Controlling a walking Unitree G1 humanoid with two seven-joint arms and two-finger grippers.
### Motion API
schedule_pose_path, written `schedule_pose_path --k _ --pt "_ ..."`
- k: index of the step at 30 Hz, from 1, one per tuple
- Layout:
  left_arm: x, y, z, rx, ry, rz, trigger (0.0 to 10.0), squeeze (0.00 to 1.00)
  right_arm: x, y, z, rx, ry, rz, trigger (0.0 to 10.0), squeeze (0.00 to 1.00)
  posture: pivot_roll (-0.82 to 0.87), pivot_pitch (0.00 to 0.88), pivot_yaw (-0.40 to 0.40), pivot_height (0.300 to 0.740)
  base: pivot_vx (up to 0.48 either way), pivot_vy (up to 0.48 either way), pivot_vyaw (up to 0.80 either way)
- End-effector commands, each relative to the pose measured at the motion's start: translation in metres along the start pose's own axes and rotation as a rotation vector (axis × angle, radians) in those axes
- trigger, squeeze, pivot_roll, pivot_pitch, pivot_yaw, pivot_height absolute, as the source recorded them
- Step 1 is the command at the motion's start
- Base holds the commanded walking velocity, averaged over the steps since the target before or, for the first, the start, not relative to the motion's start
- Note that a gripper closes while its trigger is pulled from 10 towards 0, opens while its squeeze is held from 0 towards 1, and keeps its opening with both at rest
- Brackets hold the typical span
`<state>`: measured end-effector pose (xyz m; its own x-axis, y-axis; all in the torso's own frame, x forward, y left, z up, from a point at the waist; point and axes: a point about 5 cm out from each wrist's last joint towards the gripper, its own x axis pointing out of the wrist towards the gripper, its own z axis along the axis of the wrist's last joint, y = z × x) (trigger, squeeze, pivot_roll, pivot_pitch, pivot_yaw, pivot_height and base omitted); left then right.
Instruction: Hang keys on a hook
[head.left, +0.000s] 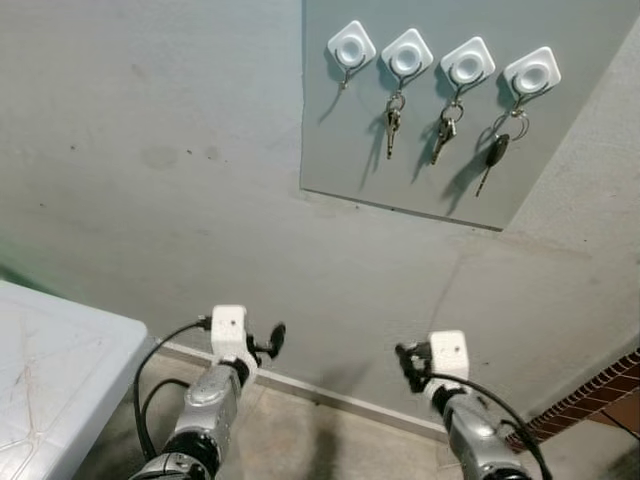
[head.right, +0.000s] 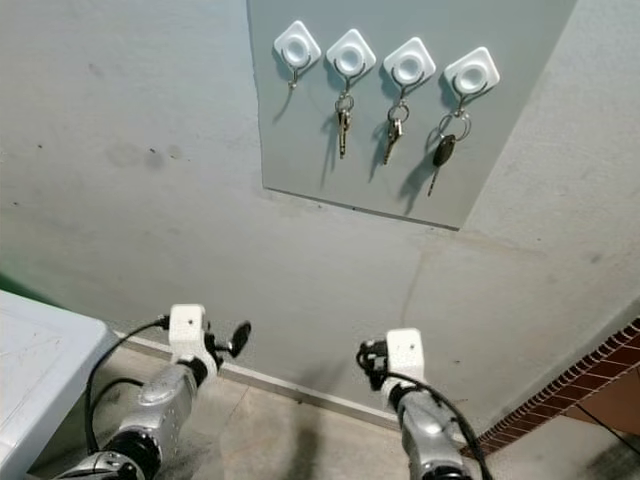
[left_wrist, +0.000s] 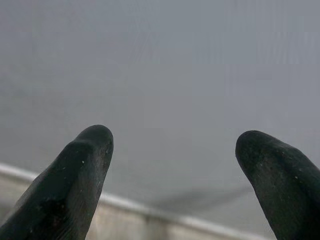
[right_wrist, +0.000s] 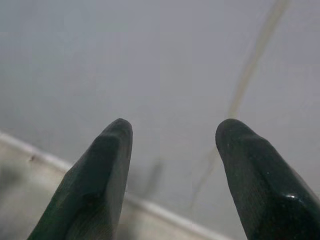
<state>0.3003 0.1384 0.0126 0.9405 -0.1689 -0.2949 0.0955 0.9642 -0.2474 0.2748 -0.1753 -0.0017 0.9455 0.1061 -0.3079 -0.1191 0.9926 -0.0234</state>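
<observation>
- Board (head.left: 350, 150) on wall (head.left: 150, 150), upper right of view
- Four hooks (head.left: 351, 47) in a row across its top
- Keys (head.left: 393, 119) hang from the three right hooks; leftmost hook bare
- Table (head.left: 50, 380) at lower left, against the wall
- Left gripper (head.left: 268, 343) and right gripper (head.left: 410, 362) low, below board, near baseboard (head.left: 320, 392)

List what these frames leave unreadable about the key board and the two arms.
- Keys and under three of the four hooks: too small in the eye views to count or tell apart.
- Leftmost hook: its metal tip is tiny; it seems bare.
- White table: cut off by the frame's left and bottom edges.
- Left gripper and right gripper: jaws open, facing only blurred wall.
</observation>
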Motion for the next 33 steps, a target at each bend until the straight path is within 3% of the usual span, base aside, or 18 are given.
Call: schedule_pose_path --k 1,7,10,11,14,15,16,17,24,27,33 --pt "0.001 -0.002 0.011 -0.058 -0.081 0.037 10.0 0.00 0.001 0.000 0.013 -0.005 -0.079 -0.018 10.0 0.00 -0.07 0.000 -0.013 0.740 0.000 0.000 0.00" --pt "-0.001 -0.014 0.028 -0.135 -0.168 0.030 10.0 0.00 -0.003 0.009 0.033 0.018 -0.193 -0.019 10.0 0.00 -0.07 0.000 -0.017 0.740 0.000 0.000 0.00" --pt "-0.003 -0.013 0.042 -0.211 -0.199 0.038 10.0 0.00 -0.007 0.014 0.045 0.026 -0.242 -0.014 10.0 0.00 -0.07 0.000 -0.017 0.740 0.000 0.000 0.00" --pt "-0.004 -0.011 0.045 -0.206 -0.201 0.041 10.0 0.00 -0.008 0.014 0.047 0.023 -0.250 -0.015 10.0 0.00 -0.07 0.000 -0.017 0.740 0.000 0.000 0.00" --pt "-0.008 -0.010 0.060 -0.038 -0.202 -0.001 10.0 0.00 -0.012 0.015 0.059 0.027 -0.281 -0.010 10.0 0.00 -0.08 0.004 -0.014 0.740 0.000 0.000 0.00" --pt "-0.011 -0.013 0.068 0.071 -0.205 -0.060 10.0 0.00 -0.015 0.014 0.064 0.022 -0.292 -0.011 10.0 0.00 -0.08 0.005 -0.009 0.740 0.000 0.000 0.00" --pt "-0.011 -0.013 0.068 0.071 -0.205 -0.060 10.0 0.00 -0.015 0.014 0.064 0.022 -0.292 -0.011 10.0 0.00 -0.08 0.005 -0.009 0.740 0.000 0.000 0.00" --pt "-0.014 -0.014 0.076 0.128 -0.227 -0.086 10.0 0.00 -0.017 0.012 0.069 0.015 -0.304 -0.014 10.0 0.00 -0.07 0.006 -0.008 0.740 0.000 0.000 0.00" --pt "-0.017 -0.010 0.094 0.100 -0.242 -0.043 10.0 0.00 -0.019 0.010 0.083 -0.063 -0.308 0.021 10.0 0.00 -0.06 0.015 -0.007 0.740 0.000 0.000 0.00" --pt "-0.024 -0.019 0.097 0.136 -0.237 -0.097 10.0 0.00 -0.023 0.011 0.094 -0.064 -0.324 0.052 10.0 0.00 -0.05 0.028 0.001 0.740 0.000 0.000 0.00" --pt "-0.028 -0.024 0.102 0.106 -0.232 -0.110 10.0 0.00 -0.025 0.011 0.103 -0.071 -0.339 0.054 10.0 0.00 -0.06 0.034 0.006 0.740 0.000 0.000 0.00"
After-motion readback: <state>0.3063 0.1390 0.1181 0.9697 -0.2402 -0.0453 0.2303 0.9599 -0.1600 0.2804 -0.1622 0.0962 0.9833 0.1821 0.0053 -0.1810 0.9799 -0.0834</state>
